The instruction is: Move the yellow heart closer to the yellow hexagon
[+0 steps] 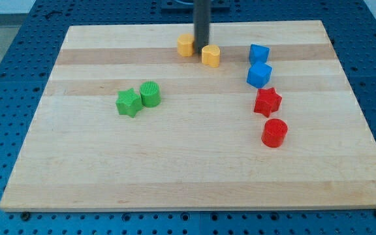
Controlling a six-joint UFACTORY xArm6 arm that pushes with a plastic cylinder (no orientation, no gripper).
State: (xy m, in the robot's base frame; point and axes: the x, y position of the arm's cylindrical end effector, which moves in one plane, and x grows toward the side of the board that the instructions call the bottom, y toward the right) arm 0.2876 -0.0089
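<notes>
At the table's [194,163] twelve o'clock edge, my tip [202,44] stands between the two yellow blocks: the yellow hexagon [186,45] at its nine o'clock, the yellow heart [210,55] just at its four o'clock, nearly touching. No fingers exist here, only the rod. To close the gap, I should circle to the heart's three o'clock side and push slowly toward nine o'clock, centred so it does not spin away.

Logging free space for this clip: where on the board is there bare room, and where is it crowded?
Bare: the wide strip along the view's bottom, below the green star and red cylinder, and the middle between them. Crowded: the view's top, where my tip sits between the two yellow blocks.
</notes>
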